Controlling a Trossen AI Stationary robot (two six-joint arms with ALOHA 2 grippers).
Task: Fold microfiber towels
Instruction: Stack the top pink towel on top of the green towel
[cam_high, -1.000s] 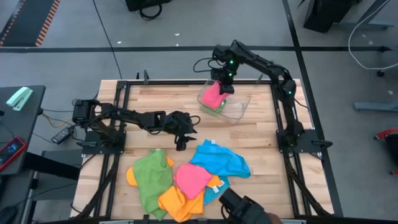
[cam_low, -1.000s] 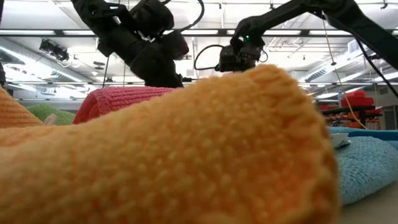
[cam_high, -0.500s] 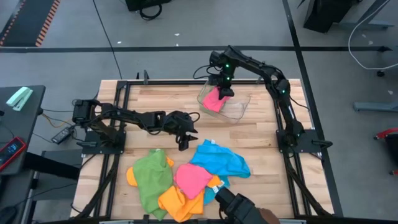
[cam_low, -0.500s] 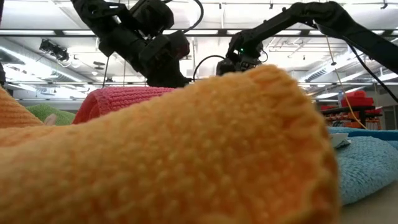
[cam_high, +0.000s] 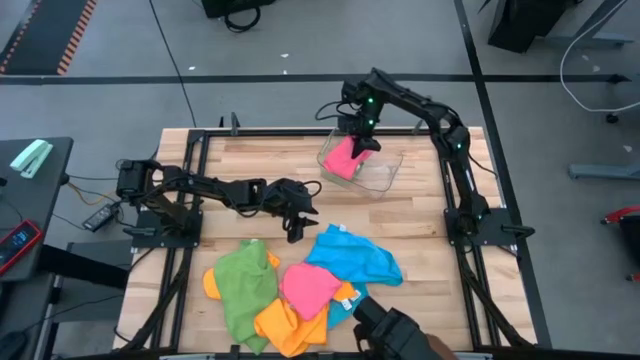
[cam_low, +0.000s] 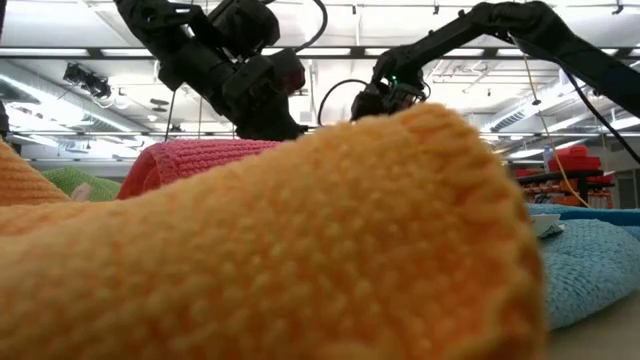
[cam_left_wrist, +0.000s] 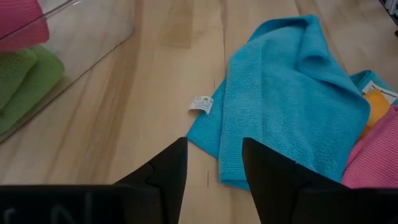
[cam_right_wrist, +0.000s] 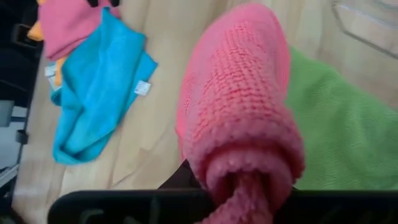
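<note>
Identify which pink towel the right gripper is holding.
The folded pink towel at the clear tray, pinched by the right gripper above a green towel. The other pink towel lies loose in the front pile.

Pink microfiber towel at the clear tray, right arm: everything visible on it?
The pink microfiber towel is a nubby, looped-weave cloth, folded into a thick roll rather than lying flat. The right gripper is shut on one end of it, where the fabric bunches. It hangs over the clear plastic tray at the table's far side, above a folded green microfiber towel already in the tray. Whether the two towels touch is unclear.
</note>
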